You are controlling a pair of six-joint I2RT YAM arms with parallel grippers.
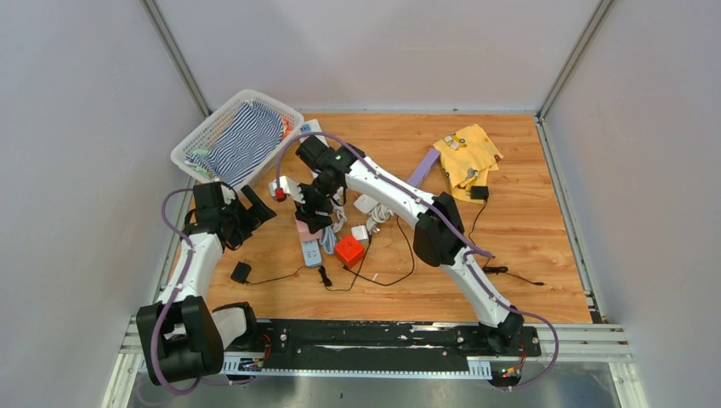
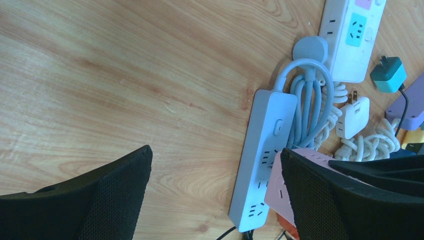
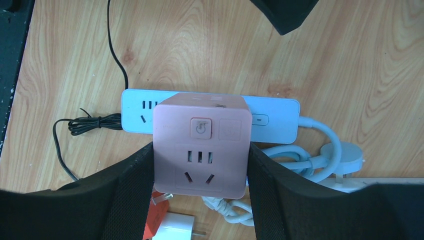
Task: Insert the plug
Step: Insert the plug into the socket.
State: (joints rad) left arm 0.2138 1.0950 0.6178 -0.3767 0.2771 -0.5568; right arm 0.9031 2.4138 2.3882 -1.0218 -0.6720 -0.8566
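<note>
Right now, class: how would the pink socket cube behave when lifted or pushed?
The pink socket cube is probably rigid: its flat sides sit squarely in the right pincer. Its boxy shape suggests sliding, not rolling. The smooth plastic might slip.

A cube socket [image 3: 200,150] sits between the right gripper's [image 1: 311,219] fingers, directly over a power strip [image 3: 272,119] on the left part of the table [image 1: 544,246]. The left gripper [image 1: 246,211] is to the strip's left. A basket [image 1: 189,146] holding cloth [image 1: 246,140] stands in the far left corner.
</note>
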